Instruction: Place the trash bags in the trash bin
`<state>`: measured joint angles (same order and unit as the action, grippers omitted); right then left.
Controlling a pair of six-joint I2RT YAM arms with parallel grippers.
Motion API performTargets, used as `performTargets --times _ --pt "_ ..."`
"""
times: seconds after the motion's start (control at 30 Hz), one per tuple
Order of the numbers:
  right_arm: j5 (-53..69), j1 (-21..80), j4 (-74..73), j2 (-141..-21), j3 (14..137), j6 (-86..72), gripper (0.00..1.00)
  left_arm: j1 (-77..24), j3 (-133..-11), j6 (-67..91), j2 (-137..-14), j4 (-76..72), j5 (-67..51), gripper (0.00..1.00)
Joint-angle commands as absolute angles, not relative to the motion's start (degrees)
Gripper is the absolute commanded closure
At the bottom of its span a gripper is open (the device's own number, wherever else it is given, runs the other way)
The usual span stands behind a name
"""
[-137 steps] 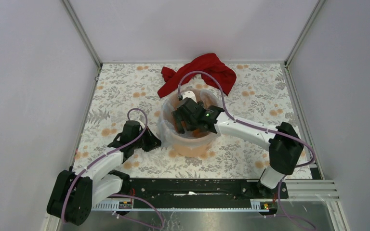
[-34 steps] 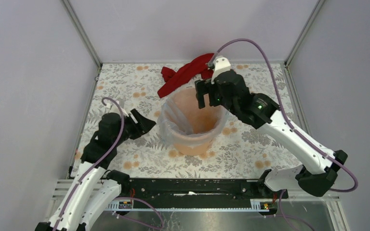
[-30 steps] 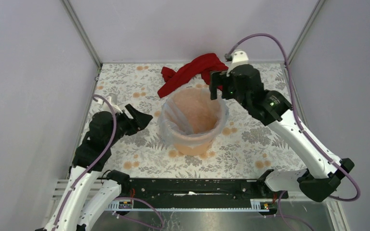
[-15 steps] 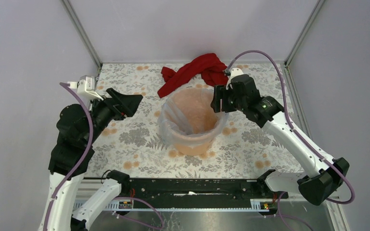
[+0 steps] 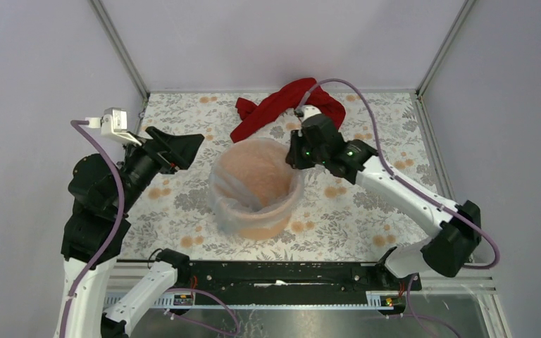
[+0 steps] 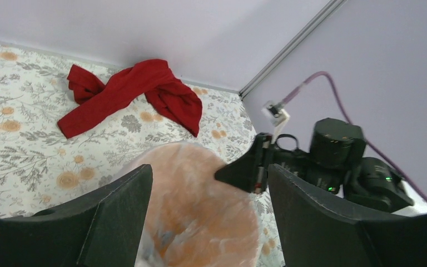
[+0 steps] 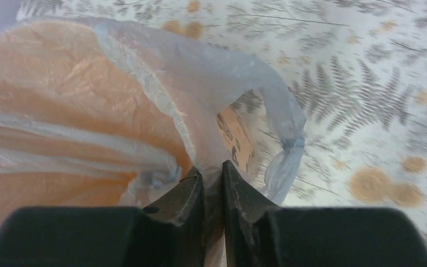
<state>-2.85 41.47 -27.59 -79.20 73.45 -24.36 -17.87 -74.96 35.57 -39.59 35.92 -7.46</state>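
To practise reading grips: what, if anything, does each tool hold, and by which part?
The right tool pinches the plastic bag by a gathered fold of its top edge, at the rim of the bucket. The left tool is open and holds nothing.

transl. blue bag [image 5: 218, 190], wrinkly, lining orange bin [image 5: 264, 227]

A table is covered by a floral cloth [image 5: 338, 225], printed with grey leaves and orange blossoms on white. It is enclosed on 3 sides by plain, pale lilac panels: a back wall [image 5: 275, 42], a left wall [image 5: 35, 84] and a right wall [image 5: 507, 84]. The back corners are marked by 2 slanting metal profiles, a left post [image 5: 118, 48] and a right post [image 5: 445, 48]. A black rail [image 5: 282, 274] is mounted along the near table edge, and a brushed metal plate [image 5: 310, 324] is seen nearer still. The light is spread softly and evenly, so only faint shadows are cast.
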Motion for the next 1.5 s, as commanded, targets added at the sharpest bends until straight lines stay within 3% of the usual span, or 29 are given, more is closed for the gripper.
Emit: performTargets --times 0.0,0.3,0.63,1.0,1.1,1.27,1.47 --pt "-2.9 46.5 -20.4 -85.2 78.5 -30.6 0.86 -18.0 -78.3 36.0 -40.1 32.2 -9.1 0.2" --pt "-3.7 55.9 -15.6 -105.3 99.2 -33.1 0.91 -18.0 -85.4 35.1 -39.8 32.1 -8.2 0.19" --pt "-10.8 66.0 -28.2 -131.1 137.9 -28.4 0.88 -18.0 -89.1 33.2 -38.9 35.3 -7.0 0.18" --pt "-16.4 70.5 -25.7 -139.8 148.7 -25.0 0.78 -18.0 -88.5 33.0 -38.8 35.9 -7.4 0.18" --pt "-17.7 70.7 -25.6 -139.8 149.1 -24.7 0.7 -18.0 -88.3 33.0 -38.7 35.9 -7.6 0.18" --pt "-18.0 70.8 -25.1 -138.6 148.7 -23.3 0.42 -18.0 -87.4 33.2 -38.5 36.0 -7.3 0.18" --pt "-16.5 70.7 -27.4 -134.9 150.0 -21.3 0.19 -18.0 -87.1 33.5 -39.3 35.3 -7.7 0.18"
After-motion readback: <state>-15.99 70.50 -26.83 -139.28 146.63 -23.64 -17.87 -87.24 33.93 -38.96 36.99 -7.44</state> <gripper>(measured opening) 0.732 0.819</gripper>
